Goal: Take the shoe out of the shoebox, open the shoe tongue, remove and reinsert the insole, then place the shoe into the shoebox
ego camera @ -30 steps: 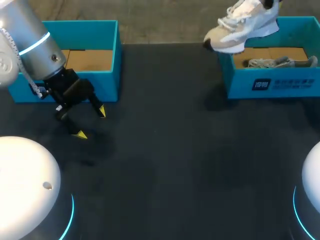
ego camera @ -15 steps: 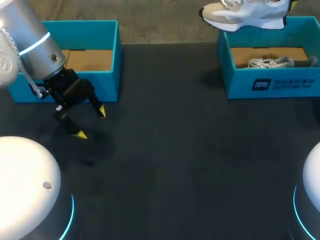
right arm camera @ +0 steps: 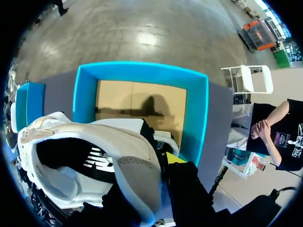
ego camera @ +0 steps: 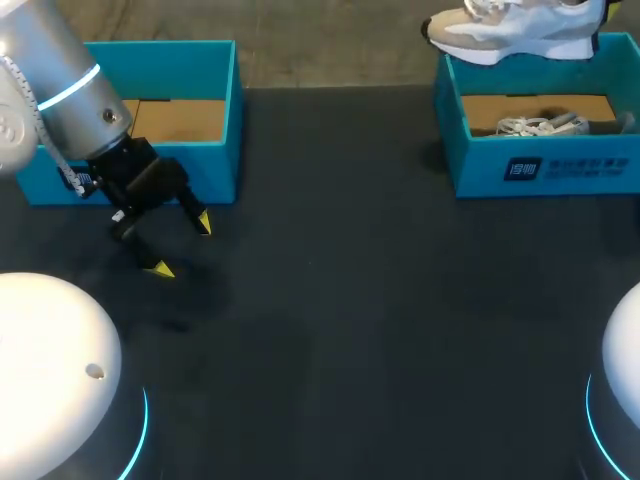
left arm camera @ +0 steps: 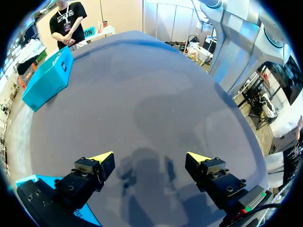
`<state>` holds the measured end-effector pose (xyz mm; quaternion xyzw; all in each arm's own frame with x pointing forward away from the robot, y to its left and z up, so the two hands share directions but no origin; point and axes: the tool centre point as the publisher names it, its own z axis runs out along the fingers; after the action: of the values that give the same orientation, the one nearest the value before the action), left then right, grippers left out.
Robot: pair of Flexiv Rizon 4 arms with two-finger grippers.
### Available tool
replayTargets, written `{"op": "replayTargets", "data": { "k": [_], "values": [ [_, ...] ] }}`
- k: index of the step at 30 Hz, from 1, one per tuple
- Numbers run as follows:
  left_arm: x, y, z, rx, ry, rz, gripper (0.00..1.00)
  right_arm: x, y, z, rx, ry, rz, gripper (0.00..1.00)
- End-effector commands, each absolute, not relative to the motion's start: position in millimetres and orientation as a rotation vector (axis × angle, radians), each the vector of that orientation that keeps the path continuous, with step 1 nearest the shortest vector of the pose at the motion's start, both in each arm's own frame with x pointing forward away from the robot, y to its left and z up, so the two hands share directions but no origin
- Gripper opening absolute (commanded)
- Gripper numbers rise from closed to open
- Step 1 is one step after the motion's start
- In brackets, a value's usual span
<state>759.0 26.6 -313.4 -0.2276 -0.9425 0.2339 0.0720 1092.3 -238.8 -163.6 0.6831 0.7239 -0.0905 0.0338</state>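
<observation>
A white and beige sneaker (ego camera: 510, 30) hangs level above the far rim of the right blue shoebox (ego camera: 540, 165). In the right wrist view my right gripper (right arm camera: 164, 160) is shut on the heel collar of the sneaker (right arm camera: 94, 156), one yellow tip showing outside it, with the shoebox (right arm camera: 199, 109) and its cardboard floor underneath. The other shoe, its pale laces showing, (ego camera: 545, 125) lies in that box. My left gripper (ego camera: 180, 245) stands open and holds nothing, low over the table in front of the left blue box (ego camera: 225, 110); its fingers (left arm camera: 102, 158) frame bare tabletop.
The left blue box has only its cardboard floor showing. The dark table (ego camera: 350, 300) stretches between the two boxes. From the left wrist view the right shoebox (left arm camera: 47, 78) sits far ahead across the table.
The sneaker stayed above the right shoebox, went from toe-down to level, then drifted a little to the right. My left arm kept still.
</observation>
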Motion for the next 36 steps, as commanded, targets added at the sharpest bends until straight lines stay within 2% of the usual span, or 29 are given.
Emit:
{"op": "replayTargets", "data": {
  "k": [1,22,36],
  "values": [
    [758.4,27.0,-313.3,-0.684,-2.834,0.7,1.0,1091.3,-246.5,-165.7,2.096,2.232,-0.271,0.0],
    [758.4,27.0,-313.3,-0.684,-2.834,0.7,1.0,1099.1,-259.9,-170.6,2.126,2.229,-0.28,0.0],
    [758.4,27.0,-313.3,-0.684,-2.834,0.7,1.0,1119.9,-300.2,-196.1,2.122,2.115,-0.331,0.0]
  ]
}}
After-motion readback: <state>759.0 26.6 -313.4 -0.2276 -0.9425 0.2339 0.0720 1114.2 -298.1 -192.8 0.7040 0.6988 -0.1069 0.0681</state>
